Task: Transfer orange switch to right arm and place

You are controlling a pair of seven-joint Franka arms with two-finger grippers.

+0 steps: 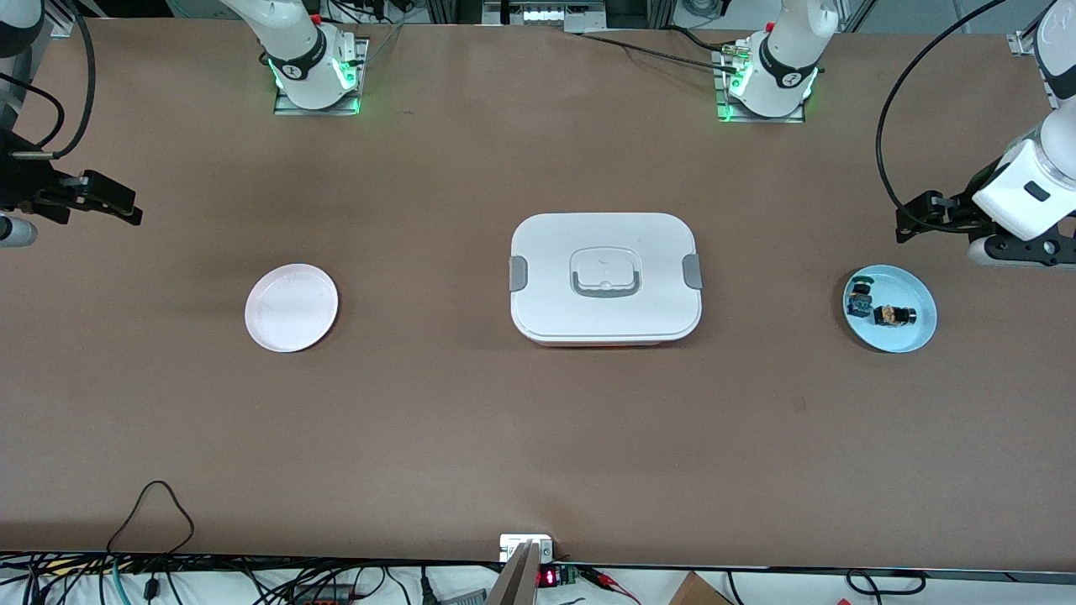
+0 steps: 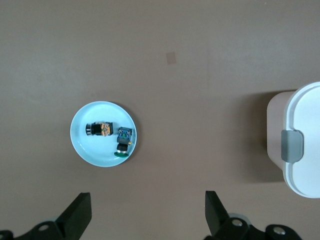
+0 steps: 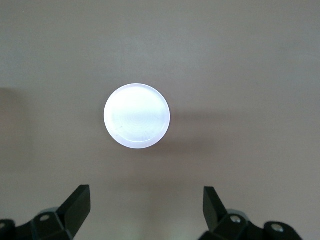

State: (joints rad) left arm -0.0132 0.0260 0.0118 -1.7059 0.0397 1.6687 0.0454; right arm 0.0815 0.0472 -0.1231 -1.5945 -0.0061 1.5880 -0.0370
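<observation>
Taking the white lidded box [image 1: 605,279] in the middle of the surface [image 1: 538,437] as the marker, and starting at the right arm's end: the right hand [image 1: 126,210] is hanging in the air out toward that end, its fingers [image 3: 75,207] standing wide apart and gripping nothing, the arm waiting. Below it and a little toward the box, the pink plate [image 1: 291,307] is sitting bare, probably set there as the drop-off spot within that arm's easy reach.

The box itself is sitting shut, both grey latches down, between the two plates, so I would guess any handover has to happen above it or beside it.

Toward the left arm's end from the box, the blue plate [image 1: 889,308] is carrying the orange switch [image 1: 894,316], lying on its side, just beside a green-capped switch [image 1: 859,297]. The left hand [image 1: 912,220] is hovering high above the table, fingers [image 2: 77,215] spread wide and empty, seemingly poised for the first pick.
</observation>
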